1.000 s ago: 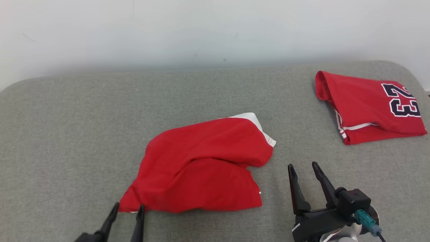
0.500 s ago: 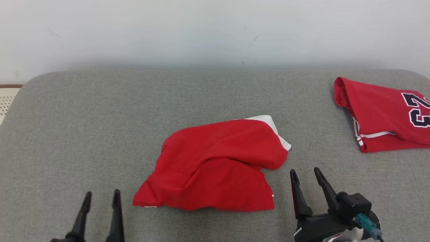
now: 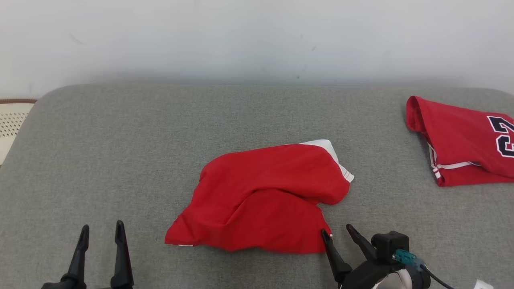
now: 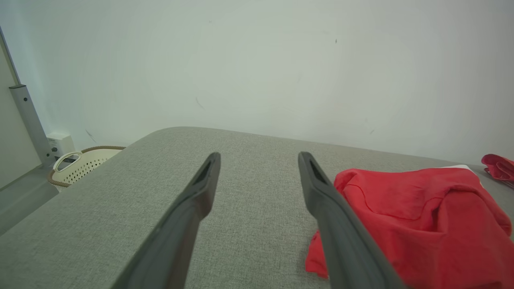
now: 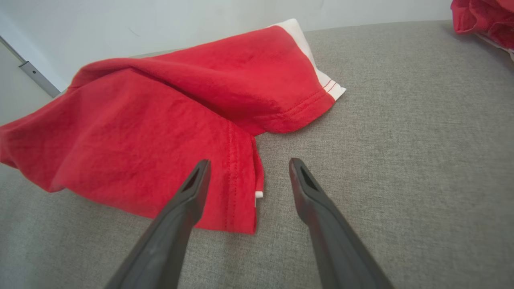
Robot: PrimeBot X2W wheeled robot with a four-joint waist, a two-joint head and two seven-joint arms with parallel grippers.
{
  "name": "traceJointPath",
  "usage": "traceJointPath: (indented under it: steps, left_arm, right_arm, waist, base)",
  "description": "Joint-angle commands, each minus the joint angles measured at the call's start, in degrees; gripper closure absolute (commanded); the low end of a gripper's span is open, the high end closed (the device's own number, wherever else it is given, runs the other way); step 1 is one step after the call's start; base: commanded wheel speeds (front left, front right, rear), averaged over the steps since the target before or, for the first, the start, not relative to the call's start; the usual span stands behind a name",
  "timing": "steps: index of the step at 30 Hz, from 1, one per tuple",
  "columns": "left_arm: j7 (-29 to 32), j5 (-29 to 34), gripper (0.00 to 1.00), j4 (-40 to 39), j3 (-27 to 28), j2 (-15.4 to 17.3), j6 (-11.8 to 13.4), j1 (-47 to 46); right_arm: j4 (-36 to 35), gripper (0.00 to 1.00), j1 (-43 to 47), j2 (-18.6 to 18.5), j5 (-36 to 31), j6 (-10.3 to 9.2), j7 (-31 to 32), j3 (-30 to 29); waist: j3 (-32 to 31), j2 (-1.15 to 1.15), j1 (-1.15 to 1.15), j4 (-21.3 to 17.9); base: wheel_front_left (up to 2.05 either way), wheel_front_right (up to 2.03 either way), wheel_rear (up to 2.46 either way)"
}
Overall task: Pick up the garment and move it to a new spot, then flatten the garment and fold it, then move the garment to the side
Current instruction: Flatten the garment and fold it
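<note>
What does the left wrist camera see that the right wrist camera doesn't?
Left wrist view: a cream plastic basket with holes and the left gripper, fingers open. Right wrist view: a small white tag on the hem and the right gripper, fingers open. Both: the crumpled red garment on the grey fabric surface.

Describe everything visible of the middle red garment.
The red garment is soft, knit-looking cloth with stitched hems and a white, red-striped band at its far right end. It lies crumpled, loosely doubled over, on the grey cushion. The open right gripper is at its near right corner; contact unclear.
</note>
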Motion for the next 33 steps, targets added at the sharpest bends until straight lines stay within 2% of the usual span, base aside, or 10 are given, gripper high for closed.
traceJointPath:
  steps: [1, 12, 13, 15, 19, 23, 27, 32, 33]
  left_arm:
    - [-0.4, 0.6, 0.0, 0.6, 0.2, -0.2, -0.5, -0.2]
    - [-0.4, 1.2, 0.0, 2.5, 0.9, -1.9, -2.5, -1.3]
    - [-0.4, 1.3, 0.0, 2.6, 1.0, -1.9, -2.7, -1.3]
    - [-0.4, 1.3, 0.0, 2.7, 1.2, -2.1, -2.9, -1.5]
    - [-0.4, 1.5, 0.0, 2.9, 2.1, -2.3, -3.0, -1.5]
    - [-0.4, 1.7, 0.0, 3.0, 2.7, -2.6, -3.1, -0.8]
    - [-0.4, 1.7, 0.0, 3.5, 2.9, -2.7, -3.4, -0.3]
    - [-0.4, 1.8, 0.0, 3.7, 3.2, -2.8, -3.4, 0.1]
    - [-0.4, 1.8, 0.0, 3.7, 3.2, -2.8, -3.4, 0.1]
  right_arm:
    - [1.1, 0.0, -1.0, -0.7, 0.8, 0.03, 0.7, 0.8]
    - [11.5, 0.0, -7.1, -1.4, 4.8, 0.02, 2.5, 6.1]
    - [12.7, 0.46, -7.7, -1.5, 4.9, 0.02, 2.6, 6.6]
    - [14.3, 1.0, -8.8, -1.5, 5.5, 0.03, 1.3, 7.0]
    - [16.1, 1.0, -10.1, -1.7, 6.5, 0.02, -1.3, 7.3]
    - [14.7, 1.0, -10.3, -2.3, 8.5, 0.02, -3.9, 6.1]
    - [10.2, 1.0, -8.5, -4.5, 10.7, 0.02, -4.6, 4.6]
    - [1.0, 1.0, -4.6, -6.8, 13.8, 0.02, -1.9, 2.4]
    - [1.0, 1.0, -4.6, -6.8, 13.8, 0.02, -1.9, 2.4]
  waist:
    - [0.0, -0.01, 0.0, 0.4]
    - [0.1, -0.01, 0.0, 4.0]
    - [0.2, -0.01, 0.0, 4.2]
    - [0.3, -0.01, 0.0, 4.6]
    - [0.6, -0.01, 0.0, 4.5]
    - [0.5, -0.01, 0.0, 3.6]
    - [0.3, -0.01, 0.0, 2.6]
    - [0.1, -0.01, 0.0, 1.0]
    - [0.1, -0.01, 0.0, 1.0]
  base:
    - [0.0, 0.0, 0.0]
    - [0.0, 0.0, 0.0]
    - [0.0, 0.0, 0.0]
    - [0.0, 0.0, 0.0]
    - [0.0, 0.0, 0.0]
    - [0.0, 0.0, 0.0]
    - [0.0, 0.0, 0.0]
    - [0.0, 0.0, 0.0]
    - [0.0, 0.0, 0.0]
